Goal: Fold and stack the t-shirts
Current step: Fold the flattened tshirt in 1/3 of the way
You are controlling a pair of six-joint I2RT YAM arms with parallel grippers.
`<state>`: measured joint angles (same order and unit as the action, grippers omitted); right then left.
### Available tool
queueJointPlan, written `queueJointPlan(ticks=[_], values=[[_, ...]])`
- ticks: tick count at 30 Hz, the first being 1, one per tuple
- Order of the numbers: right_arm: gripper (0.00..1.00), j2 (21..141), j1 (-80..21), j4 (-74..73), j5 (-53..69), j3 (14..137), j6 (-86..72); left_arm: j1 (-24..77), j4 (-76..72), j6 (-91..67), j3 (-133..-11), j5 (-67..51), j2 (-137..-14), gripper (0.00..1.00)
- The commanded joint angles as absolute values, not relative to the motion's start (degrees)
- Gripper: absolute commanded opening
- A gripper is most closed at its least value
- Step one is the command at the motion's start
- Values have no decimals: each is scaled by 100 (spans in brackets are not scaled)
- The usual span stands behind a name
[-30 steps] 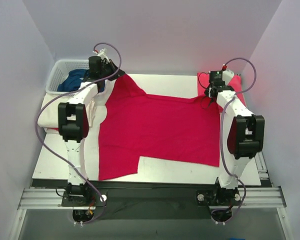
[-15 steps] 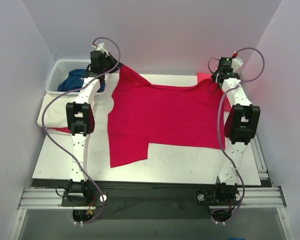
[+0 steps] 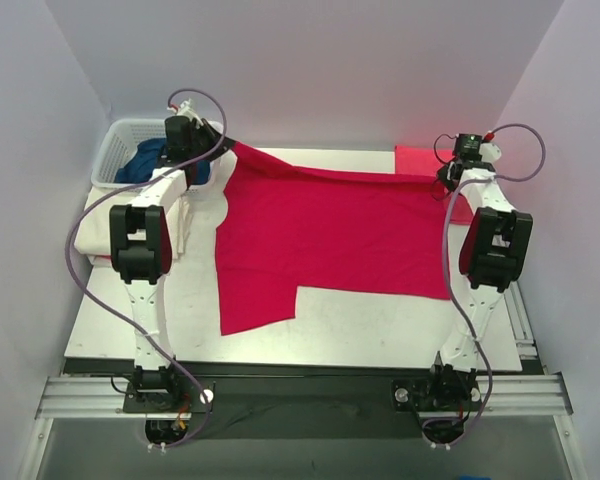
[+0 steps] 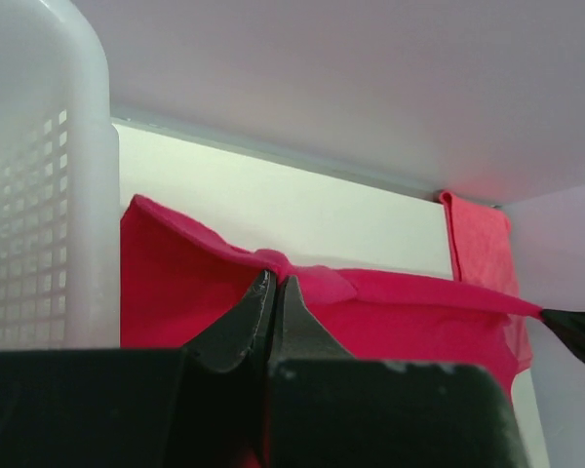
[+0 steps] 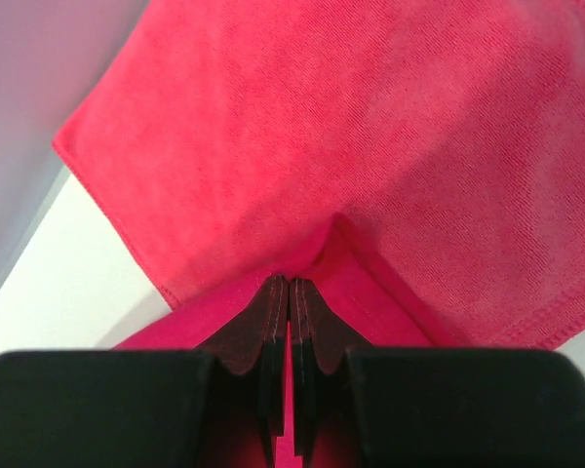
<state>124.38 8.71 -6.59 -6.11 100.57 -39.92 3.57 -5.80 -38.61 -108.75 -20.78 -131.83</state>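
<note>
Currently your left gripper (image 4: 276, 281) and right gripper (image 5: 290, 283) each pinch shut on the far edge of the large crimson red fabric t-shirt (image 3: 330, 235), spread across the tabletop (image 3: 380, 335). The white plastic lattice basket (image 3: 112, 152) at its far-left corner holds a dark blue fabric shirt (image 3: 145, 160).

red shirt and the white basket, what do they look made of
The red shirt looks like soft, matte knit fabric, perhaps cotton: it sags, folds and bunches where pinched. The white basket looks like moulded plastic, smooth and faintly glossy, with a regular lattice of square holes.
</note>
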Motion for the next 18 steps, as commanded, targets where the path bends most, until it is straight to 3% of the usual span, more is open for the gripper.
queueJointPlan(ticks=[1, 18], values=[[0, 11892, 940, -440, -545, 9889, -4148, 220, -1634, -4060, -10390, -2241, -12192, 0], [0, 11136, 1028, -281, -606, 8799, -4245, 211, -2012, -4043, -8607, -2426, -11145, 0]])
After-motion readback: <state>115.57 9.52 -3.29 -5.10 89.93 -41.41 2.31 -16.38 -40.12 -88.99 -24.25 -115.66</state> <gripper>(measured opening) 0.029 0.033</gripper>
